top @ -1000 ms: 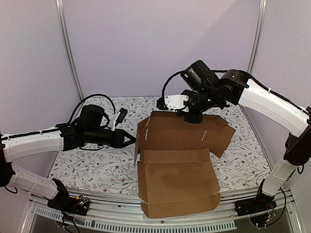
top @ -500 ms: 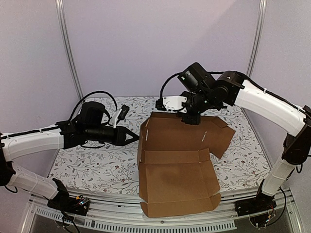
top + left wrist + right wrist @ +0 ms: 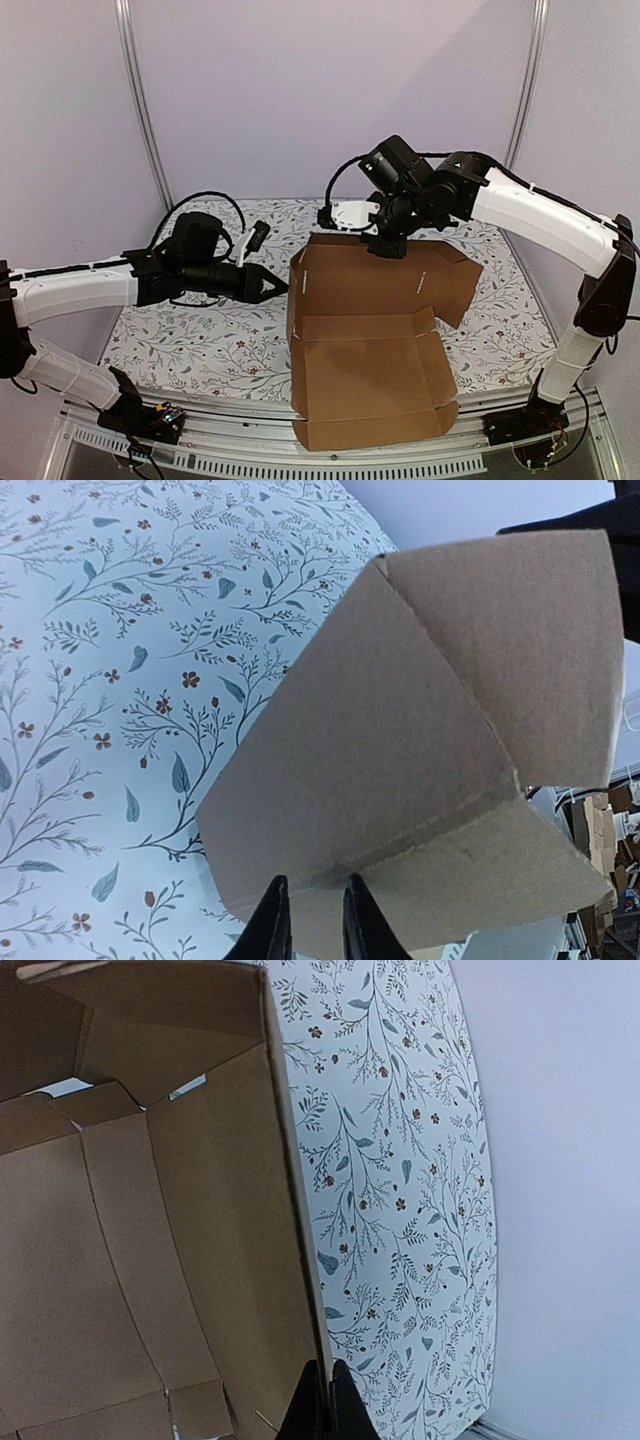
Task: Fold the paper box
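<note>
The paper box [image 3: 368, 345] is plain brown cardboard lying half-formed at the table's middle, its back panel raised and its side flaps partly up. My right gripper [image 3: 386, 250] is shut on the top edge of the back panel [image 3: 215, 1220]; in the right wrist view its fingers [image 3: 322, 1368] pinch that thin edge. My left gripper [image 3: 280, 287] points at the box's left side. In the left wrist view its fingers [image 3: 314, 878] are drawn nearly together with nothing between them, tips against the outside of the left flap [image 3: 400, 750] near a crease.
A floral tablecloth [image 3: 190, 340] covers the table. White frame posts [image 3: 140, 100] stand at the back corners against lilac walls. A metal rail [image 3: 250, 450] runs along the near edge, and the box's front flap overhangs it slightly.
My left gripper has moved right until its tips meet the box's left flap. The box shifted slightly right and its left flap stands more upright. The right gripper keeps its hold, shifted slightly left.
</note>
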### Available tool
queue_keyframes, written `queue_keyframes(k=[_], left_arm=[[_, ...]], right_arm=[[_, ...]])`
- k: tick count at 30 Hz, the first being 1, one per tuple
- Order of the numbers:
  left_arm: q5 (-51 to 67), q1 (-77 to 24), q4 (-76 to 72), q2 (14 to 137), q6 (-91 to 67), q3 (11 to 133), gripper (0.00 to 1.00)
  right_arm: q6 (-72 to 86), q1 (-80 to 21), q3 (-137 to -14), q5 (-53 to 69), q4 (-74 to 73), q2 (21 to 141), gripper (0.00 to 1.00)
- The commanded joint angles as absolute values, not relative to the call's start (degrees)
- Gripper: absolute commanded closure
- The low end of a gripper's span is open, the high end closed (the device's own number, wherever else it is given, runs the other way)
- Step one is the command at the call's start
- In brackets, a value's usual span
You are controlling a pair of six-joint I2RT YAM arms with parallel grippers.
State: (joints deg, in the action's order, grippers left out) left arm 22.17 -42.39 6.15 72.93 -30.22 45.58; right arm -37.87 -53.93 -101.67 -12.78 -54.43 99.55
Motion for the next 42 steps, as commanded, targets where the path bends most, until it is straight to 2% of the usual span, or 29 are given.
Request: queue_keyframes(k=[1,10,22,30,37,42], left_arm=[[21.2,-43.0,6.3,74.5,-30.4,46.7,0.82],[23.6,-41.8,4.8,78.4,-32.3,49.6,0.81],[15.8,-40.3,16.0,75.9,-30.7,50.1,0.77],[17.5,-40.4,19.5,71.8,-34.7,43.8,0.77],[19.3,-42.1,16.9,66.2,-42.2,37.7,0.69],[21.9,-43.6,4.7,65.7,-50.5,31.1,0.64]], right_arm=[[-37.6,-52.1,-104.8,-12.5,-53.6,100.8,1.0],[-37.6,-49.9,-107.1,-10.8,-55.3,101.6,1.0],[-37.5,-48.9,-106.5,-10.8,-55.7,101.2,1.0],[-36.6,-49.0,-105.4,-10.3,-55.2,100.9,1.0],[-35.7,-48.9,-104.9,-10.1,-55.0,100.7,1.0],[-35.2,-48.9,-104.6,-9.6,-54.7,100.4,1.0]])
